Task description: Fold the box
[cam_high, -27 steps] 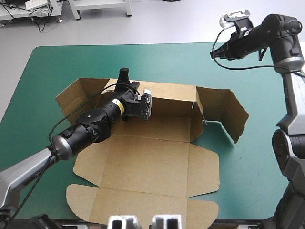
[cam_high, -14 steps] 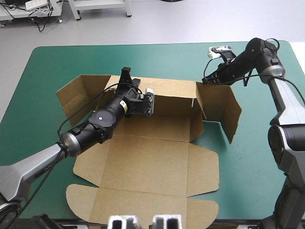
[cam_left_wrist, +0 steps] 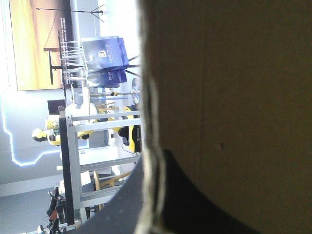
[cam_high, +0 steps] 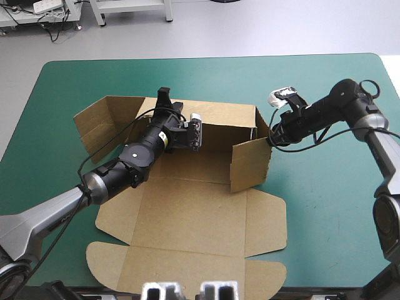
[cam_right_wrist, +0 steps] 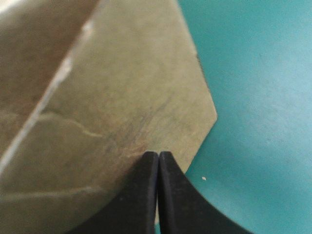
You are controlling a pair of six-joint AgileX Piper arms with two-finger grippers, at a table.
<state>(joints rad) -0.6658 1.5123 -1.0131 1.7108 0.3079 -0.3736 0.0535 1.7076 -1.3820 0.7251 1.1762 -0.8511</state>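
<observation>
Box (cam_left_wrist: pixel 224 73): wall was blurred, close ahead of left gripper (cam_left_wrist: pixel 155 168); right gripper (cam_right_wrist: pixel 158 154) tips were hidden behind side flap (cam_high: pixel 250 165), high view.

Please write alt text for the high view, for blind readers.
A brown box lies half folded on a teal-green table, its back wall raised. The left tool grips that wall's top edge; the right tool, shut, rests against the inward-turned right flap.

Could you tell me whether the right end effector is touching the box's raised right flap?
Touching. In the right wrist view the right end effector, fingers shut, rests its tip directly on the box flap; no gap shows between them.
</observation>
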